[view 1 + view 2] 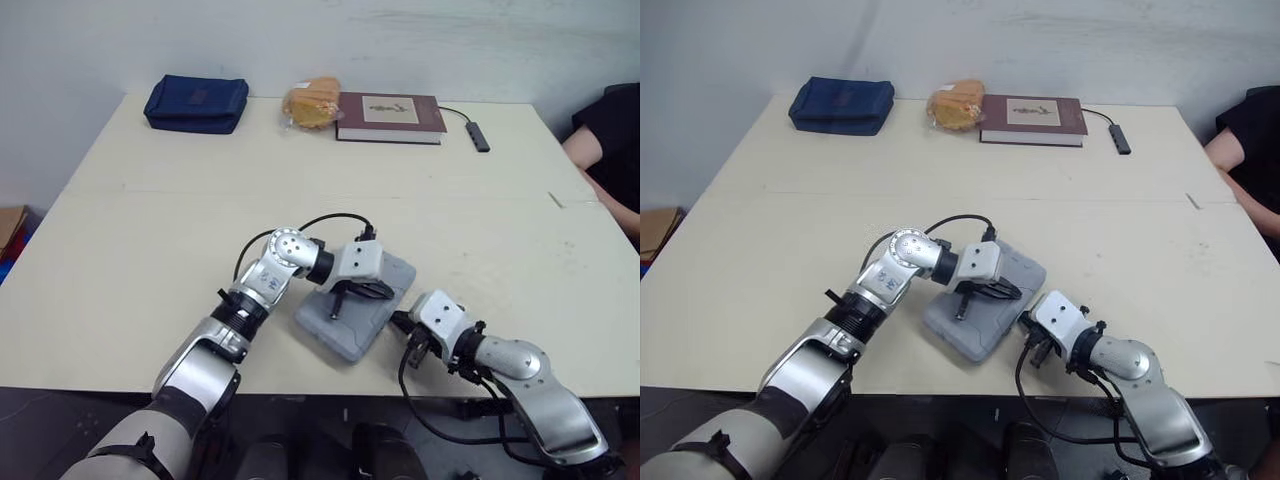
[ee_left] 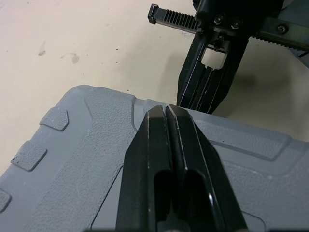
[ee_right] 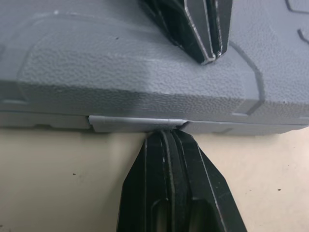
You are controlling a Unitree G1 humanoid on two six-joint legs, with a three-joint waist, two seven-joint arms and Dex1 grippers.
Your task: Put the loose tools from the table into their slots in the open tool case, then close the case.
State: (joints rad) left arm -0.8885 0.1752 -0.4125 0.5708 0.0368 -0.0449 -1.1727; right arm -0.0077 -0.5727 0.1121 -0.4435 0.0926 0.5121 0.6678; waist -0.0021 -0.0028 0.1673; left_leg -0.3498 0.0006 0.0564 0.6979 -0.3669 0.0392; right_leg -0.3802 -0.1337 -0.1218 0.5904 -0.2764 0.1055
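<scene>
Risks, judged: could skid the grey tool case [image 1: 345,335] across the table [image 1: 150,250] if shoved sideways by the right gripper [image 3: 166,134] w/o enough down-load on the lid. Could also slip off the latch tab [image 3: 137,124] and leave it unseated, lid sprung. Low margin: case flat, close to table's front edge, robot side. Lid down, seam apparently shut per right wrist view.

Left gripper [image 2: 166,110]: clenched, nothing between fingers, tips pressed on textured lid near latch side.

Right gripper: likewise clenched, empty, tips butted against latch tab at case's side seam. Latch engagement: cannot tell.
</scene>
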